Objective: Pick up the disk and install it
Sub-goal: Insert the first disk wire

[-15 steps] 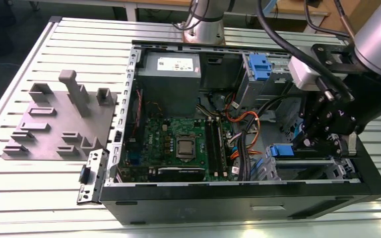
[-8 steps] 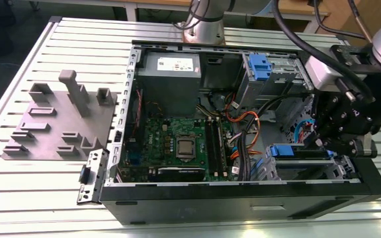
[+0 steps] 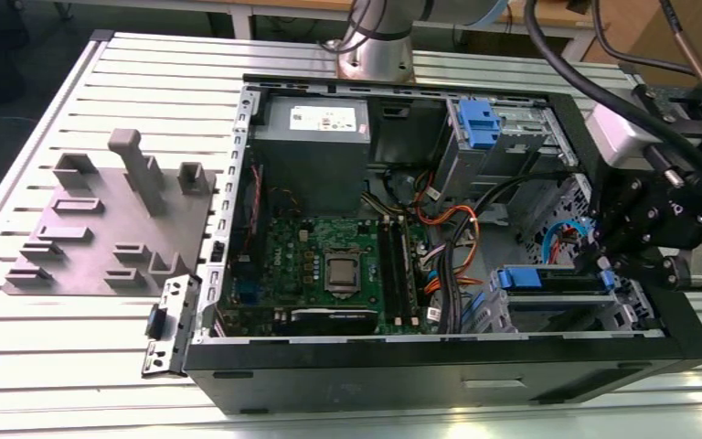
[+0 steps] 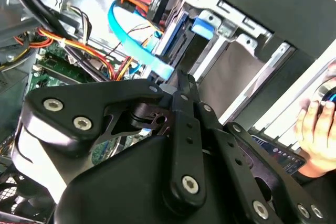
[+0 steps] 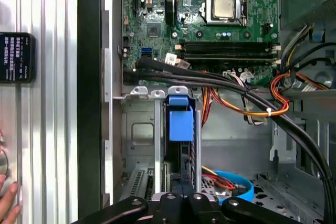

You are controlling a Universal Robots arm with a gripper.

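Observation:
The disk (image 3: 555, 279) sits edge-on in the lower drive cage of the open computer case (image 3: 449, 366), its blue carrier tab (image 5: 180, 117) facing the motherboard. In both wrist views it is slotted between the silver cage rails. My gripper (image 3: 605, 265) hangs inside the case at the exterior view's right, at the disk's end away from the tab. The black fingers (image 4: 181, 90) are drawn together to a point just short of the disk (image 4: 181, 38), and I cannot tell whether they touch it. The fingers (image 5: 181, 200) line up with the disk's dark edge (image 5: 181, 153).
A blue flat cable (image 4: 131, 35) and orange and black wire bundles (image 5: 252, 106) run close to the gripper. The motherboard (image 3: 326, 265) and grey power supply (image 3: 314, 119) fill the case. A grey fixture plate (image 3: 107, 229) lies outside. A person's hand (image 4: 315, 124) rests near a black device (image 5: 16, 56).

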